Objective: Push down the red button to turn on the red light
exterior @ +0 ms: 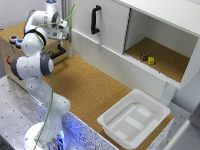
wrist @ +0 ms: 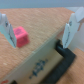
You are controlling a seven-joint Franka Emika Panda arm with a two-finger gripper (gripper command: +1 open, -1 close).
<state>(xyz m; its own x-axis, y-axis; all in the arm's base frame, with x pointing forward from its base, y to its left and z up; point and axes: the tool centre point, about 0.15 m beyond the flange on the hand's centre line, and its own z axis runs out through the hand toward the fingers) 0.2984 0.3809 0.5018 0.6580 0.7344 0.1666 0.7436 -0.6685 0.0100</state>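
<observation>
We see the red button [exterior: 13, 38] on top of the wooden box [exterior: 6, 55] at about 9 o'clock in the exterior view, partly screened by the arm [exterior: 31, 65]; its cap colour is blurred. The gripper [wrist: 40, 26] hangs apart from it, toward 3 o'clock of the box, fingers [wrist: 4, 24] spread wide and holding nothing. Between them the wrist view shows a pink cube [wrist: 20, 36] on cork and a dark handle [wrist: 65, 56]. A white tray [exterior: 107, 120] sits at 5 o'clock, well apart.
</observation>
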